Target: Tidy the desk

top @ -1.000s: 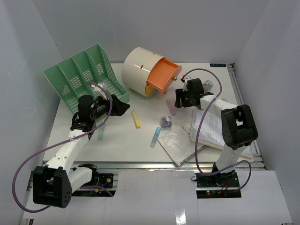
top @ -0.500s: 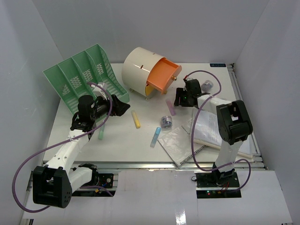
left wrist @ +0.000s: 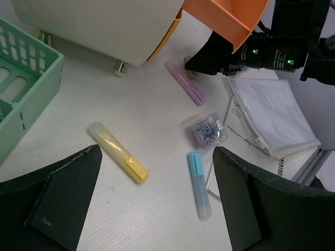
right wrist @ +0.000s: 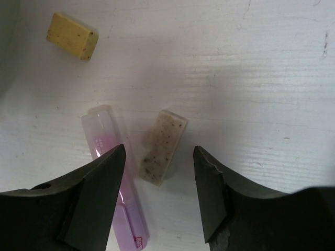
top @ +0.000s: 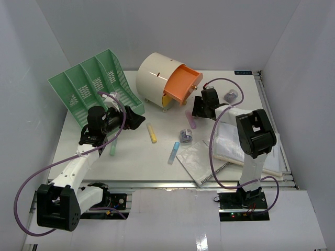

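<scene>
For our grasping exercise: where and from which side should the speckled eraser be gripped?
Grip the speckled eraser across its long sides, midway, coming straight down: it lies flat on the desk, and the pink highlighter beside it leaves a gap for one finger.

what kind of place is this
Probably a robot test cell staged as an office: plain white panels enclose the desk, which holds a green file rack, a yellow highlighter and a spiral notebook.
</scene>
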You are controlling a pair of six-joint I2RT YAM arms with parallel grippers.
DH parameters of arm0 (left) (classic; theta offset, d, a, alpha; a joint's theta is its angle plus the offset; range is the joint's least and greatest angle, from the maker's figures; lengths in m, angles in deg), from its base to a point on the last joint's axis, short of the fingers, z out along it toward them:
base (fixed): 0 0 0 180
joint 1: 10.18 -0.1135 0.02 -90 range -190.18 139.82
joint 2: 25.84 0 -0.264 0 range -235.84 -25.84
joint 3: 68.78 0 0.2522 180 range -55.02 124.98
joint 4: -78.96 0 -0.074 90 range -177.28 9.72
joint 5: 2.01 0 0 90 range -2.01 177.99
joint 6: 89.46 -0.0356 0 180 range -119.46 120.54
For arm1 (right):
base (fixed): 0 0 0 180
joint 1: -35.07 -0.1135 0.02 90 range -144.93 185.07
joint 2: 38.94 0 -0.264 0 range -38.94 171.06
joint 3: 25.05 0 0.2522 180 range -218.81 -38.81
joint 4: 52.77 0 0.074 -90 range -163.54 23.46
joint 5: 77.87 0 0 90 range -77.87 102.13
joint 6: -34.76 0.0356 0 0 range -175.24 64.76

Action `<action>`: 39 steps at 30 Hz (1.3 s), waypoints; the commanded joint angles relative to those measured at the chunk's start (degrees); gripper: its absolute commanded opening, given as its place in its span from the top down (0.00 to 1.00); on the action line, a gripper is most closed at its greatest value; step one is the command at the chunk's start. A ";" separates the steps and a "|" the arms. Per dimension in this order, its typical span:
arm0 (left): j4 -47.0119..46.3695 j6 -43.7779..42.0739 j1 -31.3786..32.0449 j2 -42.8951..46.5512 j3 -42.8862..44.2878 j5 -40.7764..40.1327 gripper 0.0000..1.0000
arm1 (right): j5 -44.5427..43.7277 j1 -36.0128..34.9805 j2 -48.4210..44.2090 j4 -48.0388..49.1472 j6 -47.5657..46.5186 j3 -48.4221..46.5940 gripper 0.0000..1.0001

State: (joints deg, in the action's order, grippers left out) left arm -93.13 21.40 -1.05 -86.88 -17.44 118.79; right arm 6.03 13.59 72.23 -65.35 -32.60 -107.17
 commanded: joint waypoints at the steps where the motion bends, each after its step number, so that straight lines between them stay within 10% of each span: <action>1: 0.57 -0.73 0.19 0.10 2.28 -0.03 0.02 | -5.86 -0.49 0.05 2.86 -0.72 1.93 0.43; 17: 0.57 -0.70 0.19 0.79 2.23 -0.12 0.02 | -5.42 0.69 -5.07 8.14 -9.30 9.48 0.69; 39: 0.04 -0.03 0.43 2.00 2.06 0.96 0.02 | 38.62 9.62 -34.36 6.13 -37.05 4.57 0.92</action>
State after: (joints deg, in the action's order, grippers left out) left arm -92.85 21.40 -1.00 -86.40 -17.35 118.88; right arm 34.87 23.60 38.19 -58.29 -65.07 -95.40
